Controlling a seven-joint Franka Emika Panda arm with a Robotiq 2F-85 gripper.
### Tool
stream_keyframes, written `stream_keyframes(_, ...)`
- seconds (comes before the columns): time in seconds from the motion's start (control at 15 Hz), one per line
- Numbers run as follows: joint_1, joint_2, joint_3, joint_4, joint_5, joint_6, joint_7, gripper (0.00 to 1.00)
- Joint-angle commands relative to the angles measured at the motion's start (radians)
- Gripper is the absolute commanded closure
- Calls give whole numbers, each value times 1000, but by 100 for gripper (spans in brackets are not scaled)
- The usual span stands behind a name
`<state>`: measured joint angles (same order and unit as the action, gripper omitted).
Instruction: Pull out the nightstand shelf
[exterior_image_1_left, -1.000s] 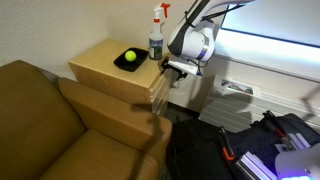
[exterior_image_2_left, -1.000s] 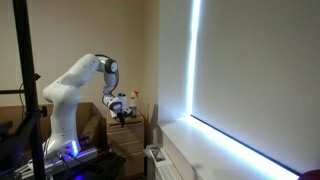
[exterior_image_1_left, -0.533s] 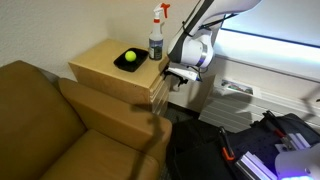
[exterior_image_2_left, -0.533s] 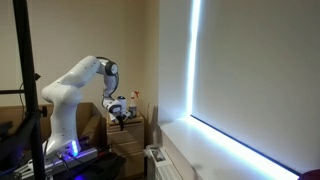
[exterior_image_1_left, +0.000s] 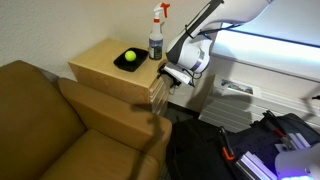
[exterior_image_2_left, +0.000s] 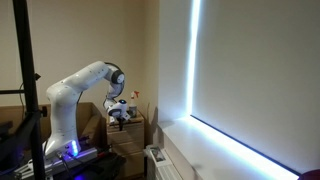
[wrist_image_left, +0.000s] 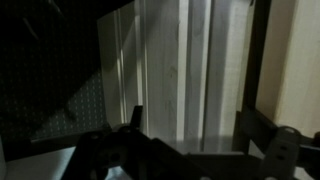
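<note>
The nightstand (exterior_image_1_left: 100, 65) is a light tan wood cabinet beside the sofa; it also shows small in the other exterior view (exterior_image_2_left: 130, 137). Its drawer front faces my gripper (exterior_image_1_left: 170, 76). My gripper sits right at the top front edge, where the thin nightstand shelf (exterior_image_1_left: 157, 83) lies just under the top; I cannot tell if it touches. In the wrist view the tan wood front (wrist_image_left: 180, 70) fills the middle of the frame, dim and very close. My gripper's two fingers (wrist_image_left: 190, 135) stand apart with wood showing between them.
A green ball on a black dish (exterior_image_1_left: 128, 57) and a white spray bottle (exterior_image_1_left: 156, 36) stand on the nightstand top. A brown leather sofa (exterior_image_1_left: 50, 120) flanks the nightstand. A bright window (exterior_image_1_left: 270, 55) is behind, and dark bags (exterior_image_1_left: 260, 145) lie on the floor.
My gripper has moved slightly down and in toward the nightstand's top front edge. The arm's elbow has shifted. The nightstand and the items on it have not moved.
</note>
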<state>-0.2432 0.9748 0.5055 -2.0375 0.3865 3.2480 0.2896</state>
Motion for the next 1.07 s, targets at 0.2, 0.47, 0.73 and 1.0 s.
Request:
stream_keyframes(0.2,-7,20,4,17,-19,-3,12,0)
stream_keyframes(0.47,83,12,-117,8,-22,49,13,0)
stream_keyframes(0.73,58,30,-110,-11,-37,125,20,0)
stream_keyframes(1.0,-227,146,154,-7,-153,196,58,0)
